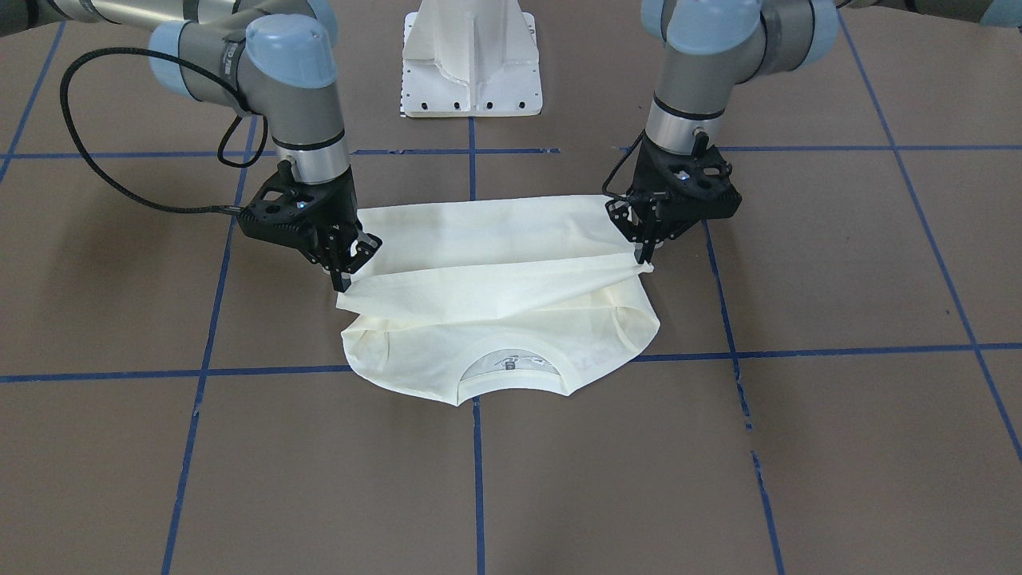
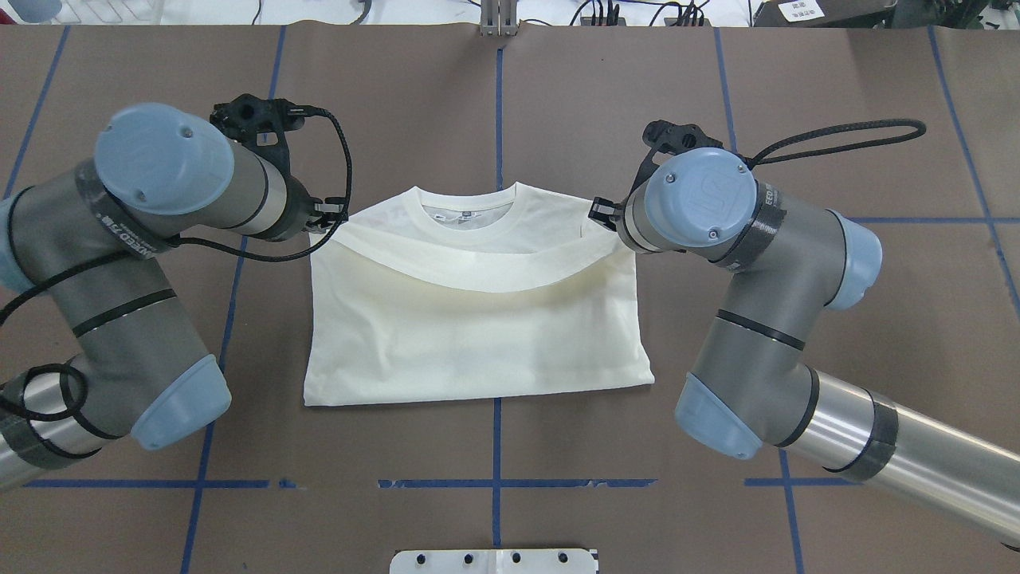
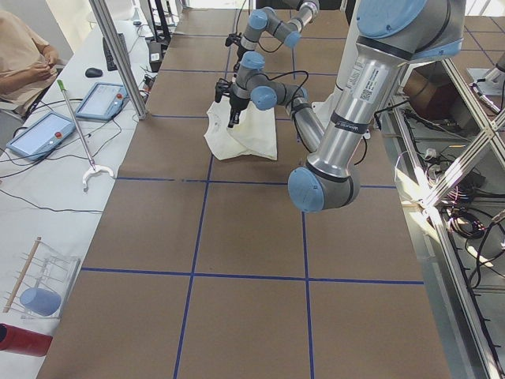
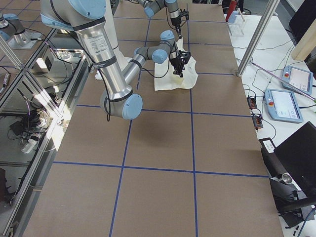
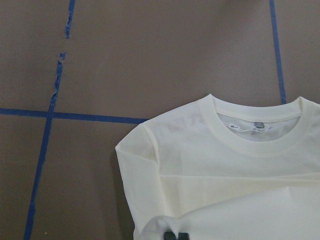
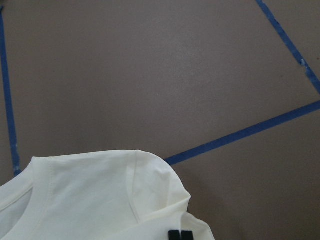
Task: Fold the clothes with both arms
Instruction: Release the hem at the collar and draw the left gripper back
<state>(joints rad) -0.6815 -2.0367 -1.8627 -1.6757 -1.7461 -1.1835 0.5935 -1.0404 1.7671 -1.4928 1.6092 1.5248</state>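
Note:
The cream-white T-shirt [image 1: 495, 319] lies folded in the middle of the table, plain side up, with its collar [image 2: 470, 211] on the side away from the robot. My left gripper [image 1: 643, 257] and my right gripper [image 1: 343, 279] are each shut on one end of the shirt's lifted edge. They hold it as a stretched band [image 2: 478, 275] a little above the shirt's body, close to the collar. The left wrist view shows the shut fingertips [image 5: 176, 236] on cloth, with faint reddish lettering [image 5: 182, 127] showing through. The right wrist view shows shut fingertips [image 6: 180, 234] on cloth by a shoulder [image 6: 150, 175].
The white pedestal base [image 1: 473, 64] stands behind the shirt on the robot's side. Blue tape lines [image 1: 471, 152] cross the brown table. A black cable loop [image 1: 96, 144] hangs off the right arm. An operators' desk with tablets [image 3: 102, 99] and a seated person [image 3: 24, 55] lies beyond the table's far edge.

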